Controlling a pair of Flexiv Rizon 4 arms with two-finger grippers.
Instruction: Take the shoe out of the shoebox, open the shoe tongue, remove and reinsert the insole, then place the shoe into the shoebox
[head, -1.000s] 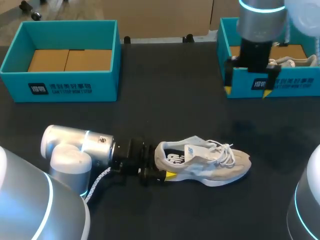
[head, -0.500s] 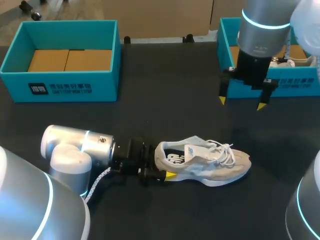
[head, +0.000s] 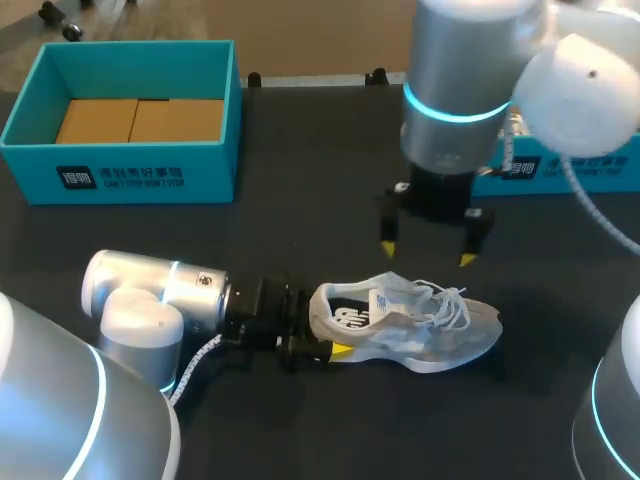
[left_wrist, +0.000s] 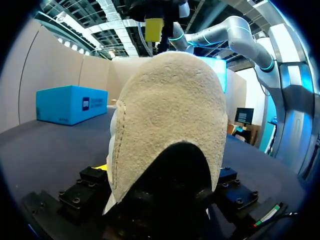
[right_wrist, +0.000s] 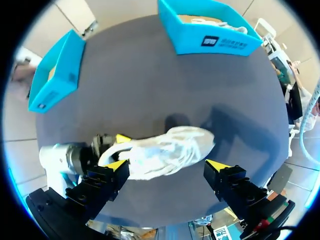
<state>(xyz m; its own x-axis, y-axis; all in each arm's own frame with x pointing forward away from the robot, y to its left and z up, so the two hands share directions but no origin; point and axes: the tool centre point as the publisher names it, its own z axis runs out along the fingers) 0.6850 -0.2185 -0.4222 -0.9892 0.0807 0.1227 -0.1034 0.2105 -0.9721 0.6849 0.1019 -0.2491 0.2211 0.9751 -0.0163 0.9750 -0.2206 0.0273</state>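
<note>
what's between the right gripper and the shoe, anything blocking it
Nothing visible. The right gripper hangs open above the shoe, with only air between them. The left gripper clamps the heel, off to one side of that path.

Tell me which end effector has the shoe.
The left end effector, shut on the shoe at its heel; the right end effector hangs open above it.

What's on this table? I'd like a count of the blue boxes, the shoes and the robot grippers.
Blue boxes: 2, the left box and the right box.
Shoes: 2, the shoe on the table and what looks like a second shoe in the right box.
Grippers: 2, the left gripper shut on the table shoe's heel, the right gripper open above it.
Total: 6
</note>
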